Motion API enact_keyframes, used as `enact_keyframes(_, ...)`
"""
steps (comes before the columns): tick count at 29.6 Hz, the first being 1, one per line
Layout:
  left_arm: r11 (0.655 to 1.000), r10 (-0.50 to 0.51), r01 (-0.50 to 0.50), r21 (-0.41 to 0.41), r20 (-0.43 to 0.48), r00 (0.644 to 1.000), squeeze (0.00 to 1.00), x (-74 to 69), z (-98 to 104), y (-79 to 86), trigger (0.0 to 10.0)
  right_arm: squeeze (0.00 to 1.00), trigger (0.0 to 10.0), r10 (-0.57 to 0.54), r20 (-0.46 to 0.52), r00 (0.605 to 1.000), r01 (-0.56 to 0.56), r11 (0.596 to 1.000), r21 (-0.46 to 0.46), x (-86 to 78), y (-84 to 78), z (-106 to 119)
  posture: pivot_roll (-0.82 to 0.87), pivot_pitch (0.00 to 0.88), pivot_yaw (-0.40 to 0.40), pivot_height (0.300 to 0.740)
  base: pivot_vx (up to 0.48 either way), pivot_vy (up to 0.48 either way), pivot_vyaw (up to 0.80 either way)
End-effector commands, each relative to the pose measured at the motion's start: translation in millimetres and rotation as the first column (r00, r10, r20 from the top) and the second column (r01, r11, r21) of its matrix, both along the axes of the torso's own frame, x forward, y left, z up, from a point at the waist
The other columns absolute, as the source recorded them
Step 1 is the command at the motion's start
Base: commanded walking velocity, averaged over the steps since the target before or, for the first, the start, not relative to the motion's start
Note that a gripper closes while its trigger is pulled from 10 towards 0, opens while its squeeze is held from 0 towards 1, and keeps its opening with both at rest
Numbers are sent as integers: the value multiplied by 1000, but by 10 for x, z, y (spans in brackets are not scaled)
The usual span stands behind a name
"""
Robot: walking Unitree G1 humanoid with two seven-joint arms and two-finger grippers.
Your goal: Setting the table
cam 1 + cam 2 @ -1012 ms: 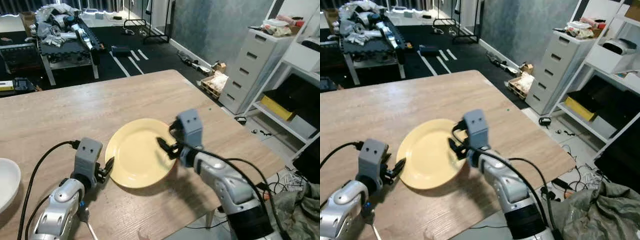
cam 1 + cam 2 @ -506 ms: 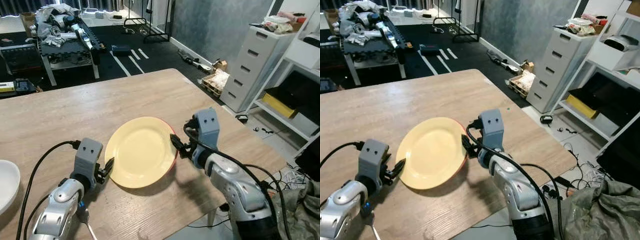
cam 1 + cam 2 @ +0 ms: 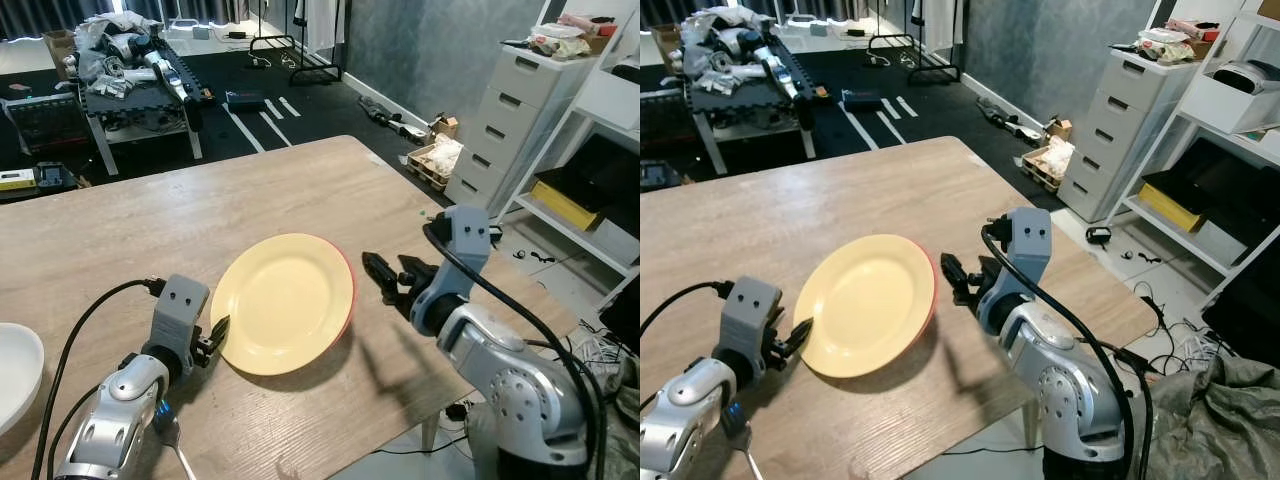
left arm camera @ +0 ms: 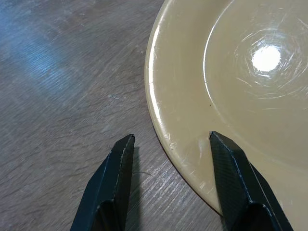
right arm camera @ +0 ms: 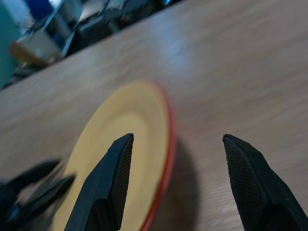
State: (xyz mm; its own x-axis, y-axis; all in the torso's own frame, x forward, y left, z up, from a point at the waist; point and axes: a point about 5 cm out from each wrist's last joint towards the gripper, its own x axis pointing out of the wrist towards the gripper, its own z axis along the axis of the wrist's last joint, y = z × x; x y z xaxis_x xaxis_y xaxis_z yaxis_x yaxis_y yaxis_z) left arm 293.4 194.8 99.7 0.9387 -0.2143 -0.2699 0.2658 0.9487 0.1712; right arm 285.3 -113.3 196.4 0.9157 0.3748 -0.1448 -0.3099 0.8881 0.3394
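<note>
A yellow plate (image 3: pixel 282 303) with a red underside lies flat on the wooden table (image 3: pixel 150 210). My left gripper (image 3: pixel 212 338) is open at the plate's near left rim. In the left wrist view, one of its fingers (image 4: pixel 115 178) is over bare wood and the other is over the plate (image 4: pixel 231 72). My right gripper (image 3: pixel 385 277) hovers open just right of the plate, a short gap away, pointing at the red rim (image 5: pixel 166 144). Nothing is between its fingers.
A white bowl (image 3: pixel 15 365) sits at the table's near left side. A piece of cutlery (image 3: pixel 172 440) lies under my left arm. The table's right and front edges are close. Grey drawers (image 3: pixel 490 120) and shelves stand to the right, with a cluttered bench (image 3: pixel 130 70) beyond.
My right gripper has moved away from the plate's right rim and drawn back to the right. The plate and my left arm stay where they were.
</note>
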Motion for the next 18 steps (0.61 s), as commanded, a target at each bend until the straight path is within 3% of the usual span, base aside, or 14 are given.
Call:
enact_keyframes(1,999,18,-13,39,-151,988,0,-109,-300,44,10000,0,10000,34,-53,998,-34,999,8,-56,78,-89,-67,5,36,740,0,0,0)
enact_keyframes(4,999,18,-13,37,-153,988,0,-97,-307,27,10000,0,10000,60,-122,991,-54,997,48,-74,221,-234,-64,1,35,740,0,0,0)
enact_keyframes(11,999,20,-15,34,-151,988,0,-90,-301,19,10000,0,10000,67,-174,982,-51,994,94,-12,363,-298,-52,0,32,740,0,0,0)
enact_keyframes(16,999,25,-20,34,-149,988,0,-96,-299,31,10000,0,10000,29,-162,986,-26,999,25,17,317,-302,-47,0,27,740,0,0,0)
enact_keyframes(18,999,31,-26,33,-150,988,0,-103,-305,41,10000,0,10000,-3,-108,994,-5,997,-75,38,264,-276,-47,0,20,740,0,0,0)
